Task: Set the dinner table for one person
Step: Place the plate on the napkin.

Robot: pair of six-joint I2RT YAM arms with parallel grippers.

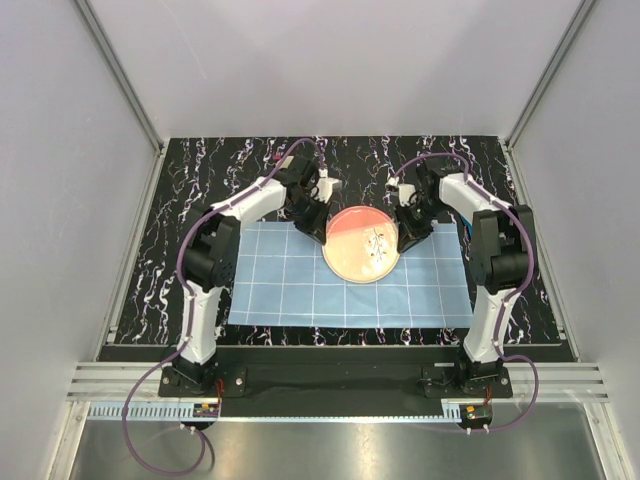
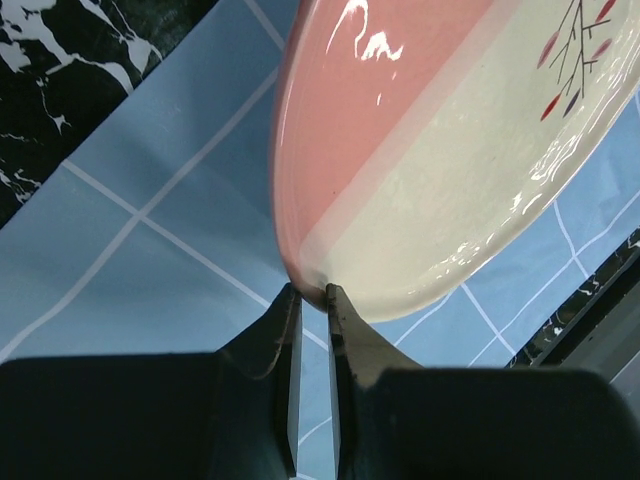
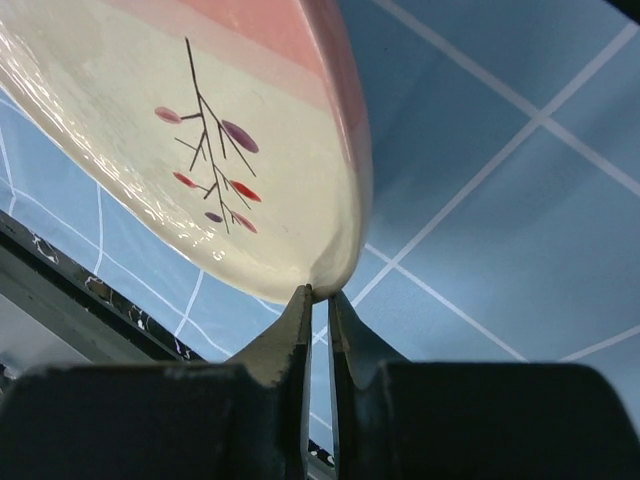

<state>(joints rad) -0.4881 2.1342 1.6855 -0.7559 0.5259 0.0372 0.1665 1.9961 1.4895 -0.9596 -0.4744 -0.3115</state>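
My left gripper (image 2: pixel 310 292) is pinched narrow on the edge of the plate (image 2: pixel 420 180), and my right gripper (image 3: pixel 320 295) pinches the other edge. I think both arms should move slowly together, with the plate flat, so it does not slip. The plate is over the far part of the blue mat (image 1: pixel 300 290). Under the mat is the black table (image 1: pixel 170 260) with white streaks. Grey walls (image 1: pixel 320 60) stand behind.
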